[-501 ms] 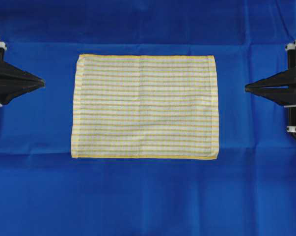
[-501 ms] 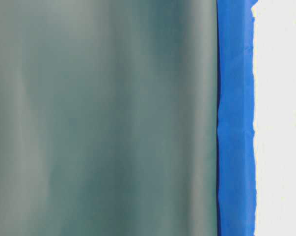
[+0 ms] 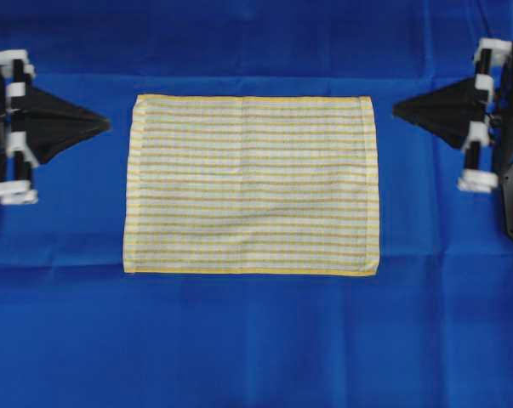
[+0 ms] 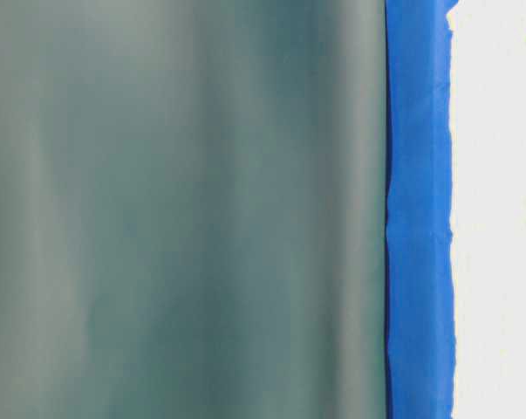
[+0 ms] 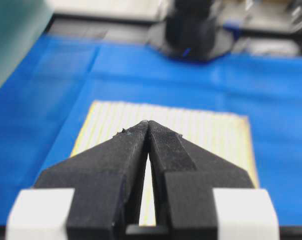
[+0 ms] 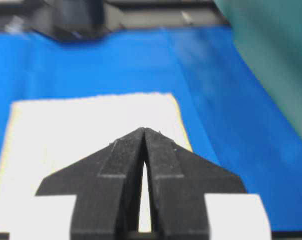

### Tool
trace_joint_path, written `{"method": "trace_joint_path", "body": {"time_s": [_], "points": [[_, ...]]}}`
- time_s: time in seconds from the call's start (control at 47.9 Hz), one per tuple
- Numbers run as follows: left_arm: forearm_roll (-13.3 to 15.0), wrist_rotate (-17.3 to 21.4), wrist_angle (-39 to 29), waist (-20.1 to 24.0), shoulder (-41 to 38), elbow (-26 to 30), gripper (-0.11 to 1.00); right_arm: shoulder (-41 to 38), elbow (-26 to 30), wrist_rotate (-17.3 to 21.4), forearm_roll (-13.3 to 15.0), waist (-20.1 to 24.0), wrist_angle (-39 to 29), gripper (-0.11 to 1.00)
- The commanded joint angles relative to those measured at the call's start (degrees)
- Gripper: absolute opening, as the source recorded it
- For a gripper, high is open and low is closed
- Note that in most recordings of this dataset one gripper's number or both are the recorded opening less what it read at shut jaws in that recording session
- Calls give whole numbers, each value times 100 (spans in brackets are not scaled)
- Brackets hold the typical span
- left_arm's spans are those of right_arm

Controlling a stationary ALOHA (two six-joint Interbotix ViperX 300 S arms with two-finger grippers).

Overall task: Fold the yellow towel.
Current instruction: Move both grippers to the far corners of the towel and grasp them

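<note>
On my left wrist feed the left gripper (image 5: 147, 123) has its two black fingers pressed together at the tips, with nothing between them; only a thin slit shows further back near the white mounts. The right gripper (image 6: 143, 129) looks the same on its own wrist feed: tips meeting, nothing pinched. From overhead, the left gripper (image 3: 105, 126) points in from the left edge and its tip sits near the upper part of the towel's left hem, apart from it. The right gripper (image 3: 396, 109) points in from the right edge, level with the towel's upper right corner and just beside it; I cannot tell from above whether either tip is low enough to touch the surface. Between the two lies the yellow towel (image 3: 251, 184), spread flat and unfolded in the middle of the blue cloth (image 3: 256, 340), long side running left to right, yellow hems visible along all edges, a faint vertical crease down its centre. In the left wrist feed the towel (image 5: 206, 131) stretches away beyond the fingertips, with the other arm's base blurred at the far end. The table-level view gives me only a blurred grey-green surface (image 4: 184, 209), a strip of blue and a broad white area along the right side.
</note>
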State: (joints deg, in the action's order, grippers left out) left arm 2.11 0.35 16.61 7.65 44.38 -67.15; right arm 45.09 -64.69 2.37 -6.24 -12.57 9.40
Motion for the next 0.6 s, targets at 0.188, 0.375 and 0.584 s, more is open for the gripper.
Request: {"method": "trace_joint_path", "body": {"time_s": [0.188,0.375,0.584], "points": [[26,79,97,721,-1072,202,2,-993,229,149,-44,-712,-26,2],[44,62,193,1081,-1819,255,41,-1793,272,149,-44,-1028,9,47],[53,62,536,1477,-2689,237,76,-2707,281,149,-53,-1248,255,70]]}}
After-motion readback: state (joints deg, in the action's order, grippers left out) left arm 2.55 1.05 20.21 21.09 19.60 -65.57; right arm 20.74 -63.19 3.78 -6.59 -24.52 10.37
